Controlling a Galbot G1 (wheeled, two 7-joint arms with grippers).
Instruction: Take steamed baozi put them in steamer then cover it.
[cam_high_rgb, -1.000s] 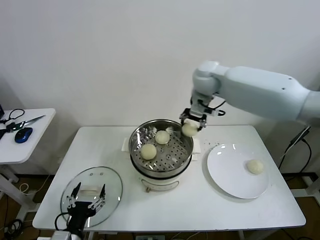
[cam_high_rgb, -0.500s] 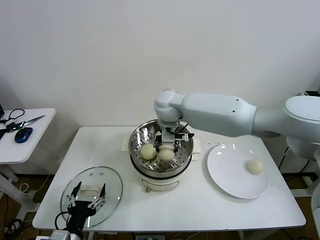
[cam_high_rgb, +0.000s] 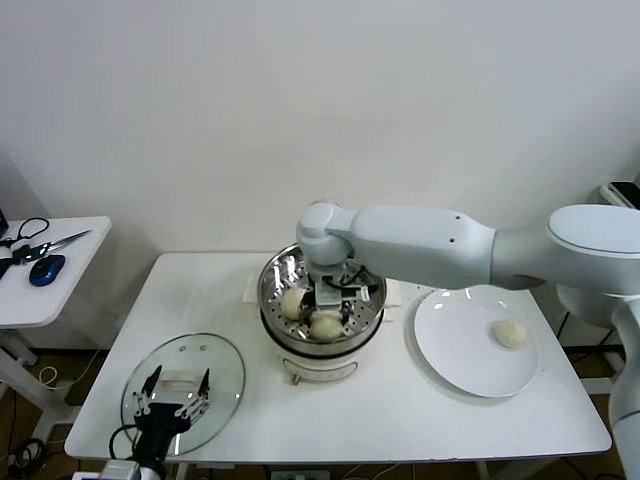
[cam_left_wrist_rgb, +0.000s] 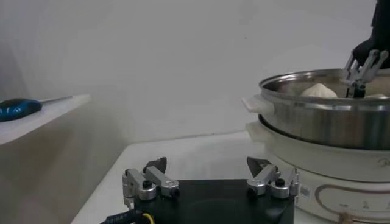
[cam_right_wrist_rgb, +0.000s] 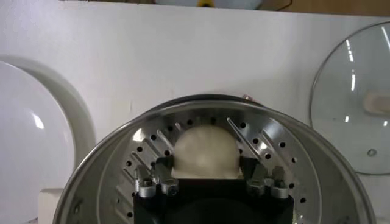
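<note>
Baozi are mostly loaded: going left to right, the left gripper hovers parked with its fingers spread over the glass cover, which lies flat on the table near its front left corner. Next comes the steamer, holding 2 visible buns, 1 of them lying clear, while the right gripper sits inside the basket straddling the other bun; its jaws look released (the dough may yet touch a pad). Lifting out crookedly could drag or roll that bun against its neighbour. Farther right, 1 bun waits on the white plate.
</note>
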